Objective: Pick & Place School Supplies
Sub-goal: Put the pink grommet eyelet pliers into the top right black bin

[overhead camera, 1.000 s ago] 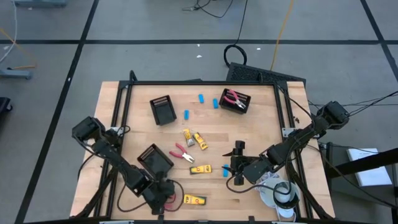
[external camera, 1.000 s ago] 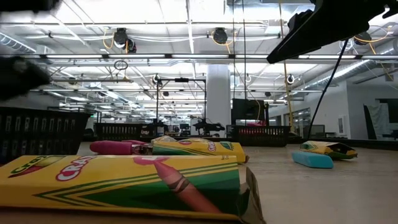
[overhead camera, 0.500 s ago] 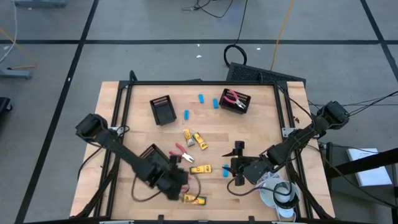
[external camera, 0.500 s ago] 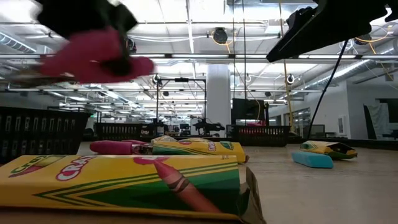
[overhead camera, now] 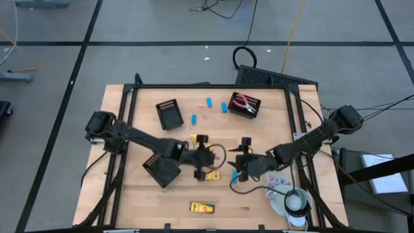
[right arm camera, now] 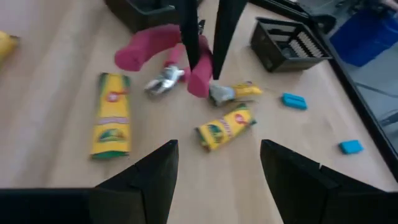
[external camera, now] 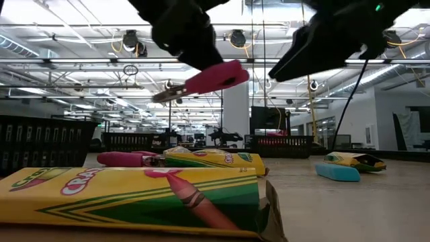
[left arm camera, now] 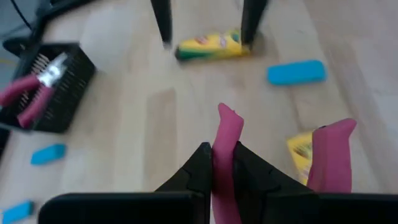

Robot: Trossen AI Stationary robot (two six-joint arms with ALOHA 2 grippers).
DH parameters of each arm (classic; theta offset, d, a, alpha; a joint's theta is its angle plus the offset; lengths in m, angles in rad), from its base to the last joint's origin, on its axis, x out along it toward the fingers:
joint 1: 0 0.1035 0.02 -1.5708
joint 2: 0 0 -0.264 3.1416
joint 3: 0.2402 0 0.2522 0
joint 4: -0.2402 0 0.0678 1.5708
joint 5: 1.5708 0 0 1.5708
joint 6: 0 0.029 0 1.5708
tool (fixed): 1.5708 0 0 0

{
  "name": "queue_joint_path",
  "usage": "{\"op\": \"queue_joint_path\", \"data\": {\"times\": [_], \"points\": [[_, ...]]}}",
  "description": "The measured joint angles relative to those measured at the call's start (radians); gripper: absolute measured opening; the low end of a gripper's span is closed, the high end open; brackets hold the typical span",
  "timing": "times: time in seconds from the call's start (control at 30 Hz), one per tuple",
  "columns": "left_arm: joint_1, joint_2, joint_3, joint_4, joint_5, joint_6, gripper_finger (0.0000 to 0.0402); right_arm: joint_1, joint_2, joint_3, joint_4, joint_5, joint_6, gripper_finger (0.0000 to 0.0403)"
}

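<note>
Carrying pink pliers [overhead camera: 208, 154] above mid-table in left gripper [overhead camera: 202, 155], per high view; right gripper [overhead camera: 242, 163] just beside, to the right. Far tray [overhead camera: 245, 105] already holding one pink pair; empty tray [overhead camera: 169, 114] far left; third tray [overhead camera: 160, 169] under left arm. Blue erasers [overhead camera: 209, 102] near far edge; crayon box [overhead camera: 202, 208] at near edge.

Low view: pliers [external camera: 201, 81] lifted clear of table [external camera: 349, 208], pale jaws tilted down; crayon box [external camera: 134, 198] in foreground, eraser [external camera: 338, 173] to the right.

Left wrist view: fingers [left arm camera: 202, 168] pinching one pink handle [left arm camera: 227, 155], other handle [left arm camera: 329, 155] hanging free; far tray [left arm camera: 59, 93] at left.

Right wrist view: gripper [right arm camera: 214, 168] spread wide, empty, facing pliers [right arm camera: 165, 56].

Advice: keeping pinch firm since only one handle held, travelling high over scattered boxes, bringing right arm in to take pliers, releasing only once right gripper has closed on them.
</note>
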Motion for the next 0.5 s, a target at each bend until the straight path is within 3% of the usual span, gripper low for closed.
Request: {"op": "queue_joint_path", "data": {"times": [0.23, 0.5], "points": [[0.087, 0.0, 0.0, 0.051, 0.075, 0.09, 0.004, -0.101, 0.0, -0.111, 0.256, -0.073, -0.057, 0.0221], [0.135, 0.0, 0.0, 0.058, 0.106, 0.115, 0.004, -0.143, 0.0, -0.113, 0.351, -0.161, -0.092, 0.0221]]}}
